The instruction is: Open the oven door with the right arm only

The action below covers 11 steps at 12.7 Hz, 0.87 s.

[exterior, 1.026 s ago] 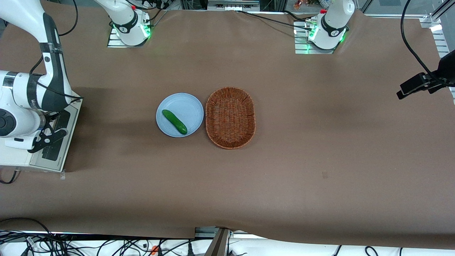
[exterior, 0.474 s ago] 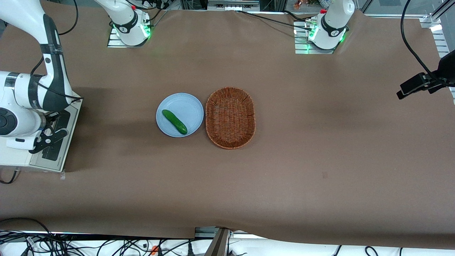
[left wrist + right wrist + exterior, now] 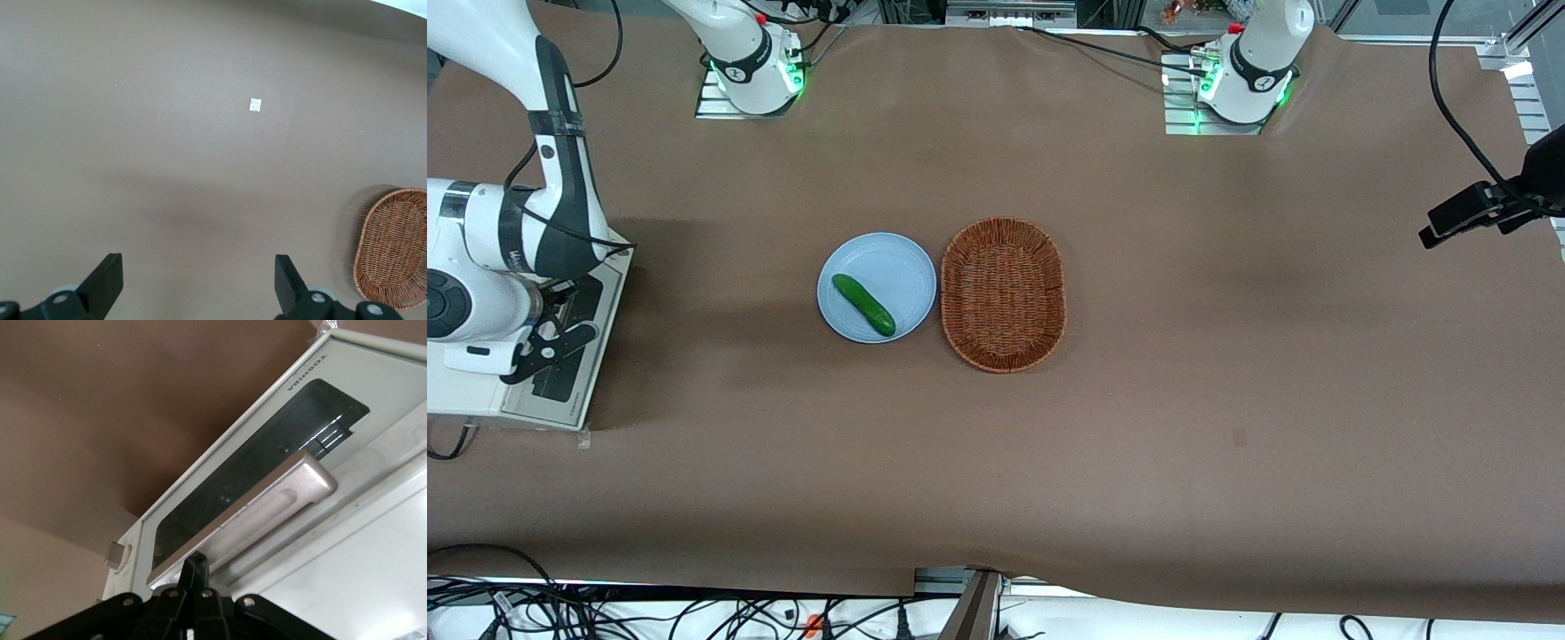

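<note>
**Hand at the handle bar, door still shut against the oven**

Hand [image 3: 195, 570], the small black two-finger one on the large white jointed right arm [image 3: 560, 178], sits at the working arm's end of the brown-covered table [image 3: 1138, 444], over the front of the small white toaster oven [image 3: 463, 396]. Over the last second the arm's wrist has drawn slightly away from that end, while the silvery metal-framed oven door [image 3: 578, 347] with its dark glass window looks almost unmoved. From the front view the flap still looks shut, so I judge the opening to be not yet under way. In the wrist view the fingers look pressed together with nothing between them, their tips touching the edge of the silver bar handle [image 3: 267, 503] rather than wrapped around it
</note>
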Each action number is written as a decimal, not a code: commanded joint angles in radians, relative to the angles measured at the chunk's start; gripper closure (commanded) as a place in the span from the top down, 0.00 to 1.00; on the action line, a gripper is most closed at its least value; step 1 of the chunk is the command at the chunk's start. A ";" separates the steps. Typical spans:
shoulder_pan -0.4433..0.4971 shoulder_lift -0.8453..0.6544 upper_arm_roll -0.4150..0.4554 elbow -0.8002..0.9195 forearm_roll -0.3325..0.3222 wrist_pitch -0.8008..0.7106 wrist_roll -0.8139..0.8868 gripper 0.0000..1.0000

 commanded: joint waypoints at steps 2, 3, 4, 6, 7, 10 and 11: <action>-0.001 0.026 0.002 -0.007 0.074 0.047 -0.002 0.00; -0.001 0.029 0.002 -0.007 0.077 0.055 -0.001 0.00; 0.000 0.036 0.004 -0.007 0.086 0.057 0.000 0.00; 0.002 0.055 0.004 -0.005 0.124 0.076 0.001 0.00; 0.002 0.062 0.004 -0.005 0.127 0.089 0.003 0.00; 0.002 0.088 0.004 -0.004 0.160 0.116 0.003 0.00; 0.002 0.096 0.005 -0.004 0.163 0.126 0.003 0.00</action>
